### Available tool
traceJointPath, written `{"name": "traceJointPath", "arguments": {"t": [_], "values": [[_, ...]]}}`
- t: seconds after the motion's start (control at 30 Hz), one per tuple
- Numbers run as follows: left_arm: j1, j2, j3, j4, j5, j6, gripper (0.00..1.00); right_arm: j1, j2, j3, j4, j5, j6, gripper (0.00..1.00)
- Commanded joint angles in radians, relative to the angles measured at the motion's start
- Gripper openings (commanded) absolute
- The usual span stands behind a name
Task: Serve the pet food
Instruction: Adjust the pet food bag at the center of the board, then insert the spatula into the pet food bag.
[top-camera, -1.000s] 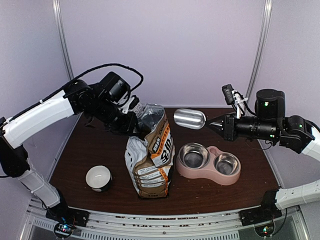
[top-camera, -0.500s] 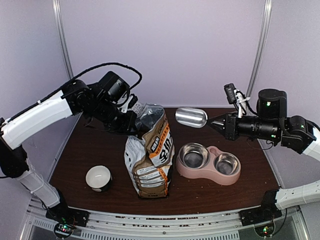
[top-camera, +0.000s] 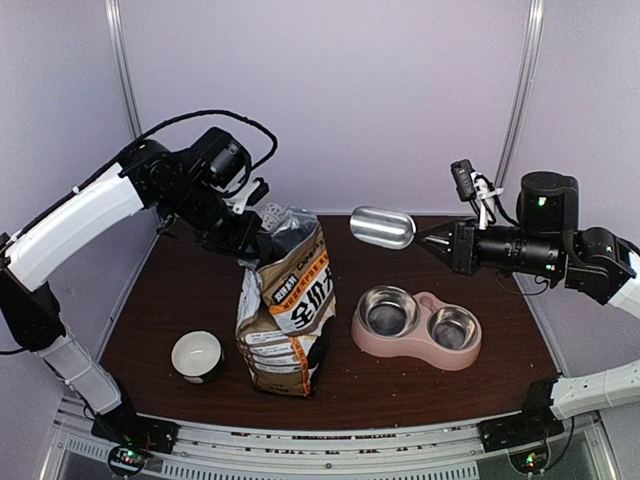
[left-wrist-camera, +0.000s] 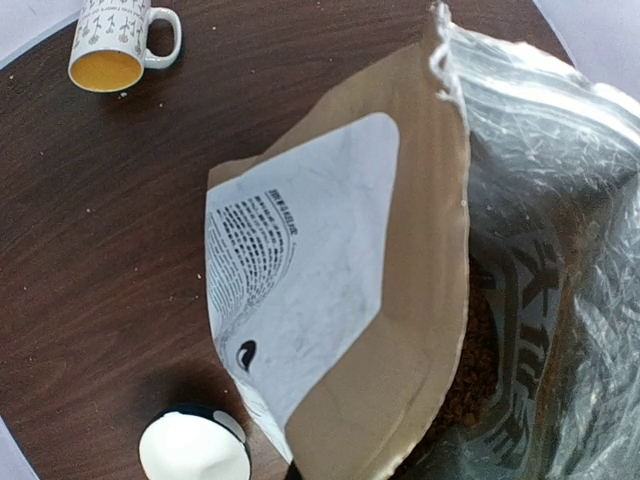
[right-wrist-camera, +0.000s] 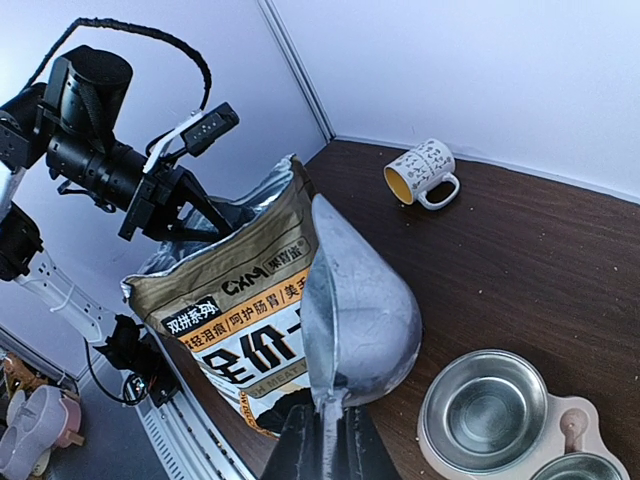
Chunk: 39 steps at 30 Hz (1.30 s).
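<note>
The tan, orange and black pet food bag stands at the table's middle with its top open. My left gripper is shut on the back rim of the bag's mouth and holds it up; it also shows in the right wrist view. Brown kibble shows inside the bag. My right gripper is shut on the handle of an empty metal scoop, held in the air right of the bag's top, above and behind the pink double bowl. The scoop is tilted on its side.
A small white bowl with a black outside sits front left of the bag. A patterned mug stands at the back of the table. Both steel cups in the pink bowl hold no food.
My left gripper has pulled the bag's top up and to the left, so the bag stands straighter and has shifted left. The scoop has stayed almost in place.
</note>
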Motion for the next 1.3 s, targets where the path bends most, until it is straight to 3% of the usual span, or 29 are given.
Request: {"name": "traceJointPath", "arguments": {"t": [0.0,0.2,0.43,0.77,1.07,1.27], "values": [[0.015,-0.053,0.115,0.205,0.004,0.119,0.0,-0.002,-0.01,0.046,0.034,-0.037,0.008,0.0],[-0.061,-0.072,0.075,0.275,0.044,0.171,0.0,0.009,-0.004,0.075,0.055,-0.156,0.003,0.0],[-0.153,-0.051,0.097,0.275,0.025,0.195,0.0,0.066,0.055,0.199,-0.063,-0.14,-0.075,0.0],[-0.235,0.044,0.188,0.272,0.033,0.245,0.0,0.158,0.215,0.352,-0.345,0.05,-0.14,0.0],[-0.267,0.08,0.22,0.265,0.027,0.269,0.0,0.169,0.38,0.524,-0.657,0.208,-0.125,0.0],[-0.276,0.129,0.227,0.284,-0.01,0.237,0.0,0.171,0.544,0.604,-0.768,0.33,-0.079,0.0]]}}
